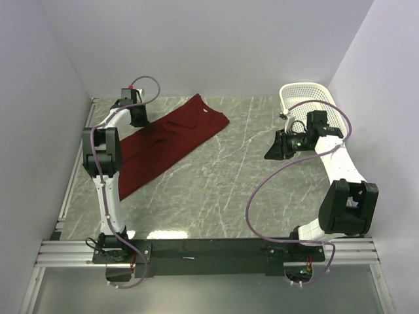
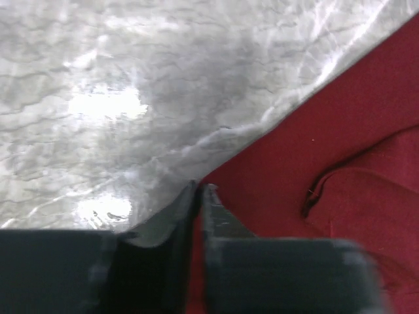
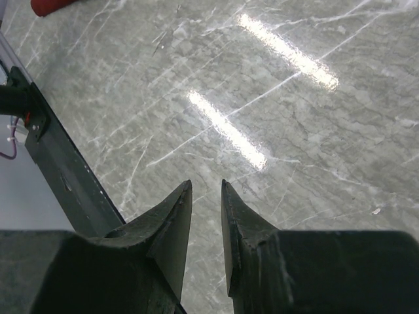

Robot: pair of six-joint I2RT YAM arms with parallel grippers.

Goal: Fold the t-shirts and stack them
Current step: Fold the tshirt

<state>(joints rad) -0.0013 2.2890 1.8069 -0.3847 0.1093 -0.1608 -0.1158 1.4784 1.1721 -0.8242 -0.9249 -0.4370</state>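
In the top view the left arm [image 1: 105, 163] covers the shirt's [image 1: 171, 137] left edge, and the left gripper [image 1: 139, 119] is in view at the shirt's upper edge. The neck label [image 1: 205, 110] is too small to read. The right arm [image 1: 321, 134] hides the basket's [image 1: 302, 91] near part. In the left wrist view the fingers [image 2: 226, 226] are blurred, the shirt runs off the right and bottom edges, and the cloth between the fingers is mostly hidden. In the right wrist view only a red corner shows, cut off at the top edge.

The left gripper [image 2: 200, 191], its fingers nearly together with red cloth showing in the slit, pinches the edge of the creased t-shirt [image 2: 340, 163] on the marble table [image 2: 131, 78].
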